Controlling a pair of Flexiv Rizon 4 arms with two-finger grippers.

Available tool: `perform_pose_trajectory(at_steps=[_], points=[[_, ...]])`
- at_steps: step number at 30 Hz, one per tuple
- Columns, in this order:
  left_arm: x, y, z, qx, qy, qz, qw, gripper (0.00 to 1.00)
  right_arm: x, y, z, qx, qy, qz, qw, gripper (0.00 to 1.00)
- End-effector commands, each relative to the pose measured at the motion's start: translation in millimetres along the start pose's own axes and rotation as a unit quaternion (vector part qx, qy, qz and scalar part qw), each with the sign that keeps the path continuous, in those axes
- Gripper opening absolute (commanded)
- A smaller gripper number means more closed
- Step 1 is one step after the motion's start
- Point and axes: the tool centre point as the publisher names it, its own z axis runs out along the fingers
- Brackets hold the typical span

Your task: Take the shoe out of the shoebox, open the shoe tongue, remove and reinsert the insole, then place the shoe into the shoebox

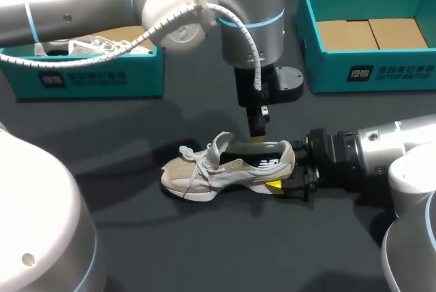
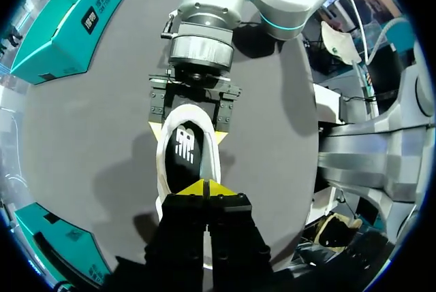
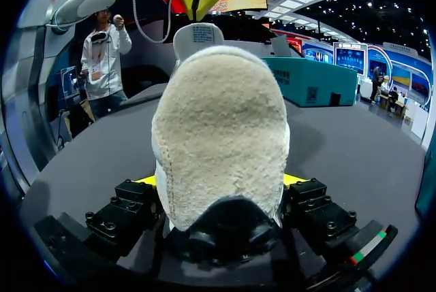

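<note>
**Shoe position.** The shoe [image 1: 225,168] stands sole-down on the bench [image 1: 204,244], near its middle and outside both boxes. The toe points to the robot's left and the heel to its right. The upper is beige and off-white. The laces [image 1: 194,159] lie loose over the forefoot. The tongue [image 1: 221,143] is raised at the front of the opening. In the left wrist view the opening is exposed, and a black insole [image 2: 184,163] with a white mark lies flat inside.

**Right pincer.** The right pincer [image 3: 219,180] is clamped on the shoe at the heel, with one yellow-tipped finger pressed against each side. In the right wrist view the suede heel fills the space between the fingers. The arm enters low from the right and lies nearly level with the bench.

**Left pincer.** The left pincer [image 2: 204,186] points straight down over the rear of the shoe opening. Its two yellow tips are pressed together with nothing visible between them. The tips are well above the insole and are not touching it.

**Surroundings.** The left shoebox [image 1: 88,77], teal, stands at the far left of the bench. It is partly hidden by the left arm, and pale contents show inside. The right shoebox [image 1: 371,71], also teal, stands at the far right and shows brown cardboard panels [image 1: 371,33] on its floor. Both boxes are well apart from the shoe.
</note>
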Motion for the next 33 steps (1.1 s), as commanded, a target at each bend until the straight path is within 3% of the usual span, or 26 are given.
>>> perform_pose_trajectory(at_steps=[1,13,33], points=[[0.1,0,0,-0.001,0.0,0.0,1.0,0.0,-0.4,0.0,1,0.002,-0.001,0.001,1.0,0.0],[-9.7,-10,40,-0.013,0.011,0.006,1.0,0.0,-0.4,0.0,1,0.002,-0.001,0.001,1.0,0.0],[-9.7,7,84,-0.037,0.036,0.012,0.999,0.0,-0.4,0.0,1,0.002,-0.001,0.001,1.0,0.0]])
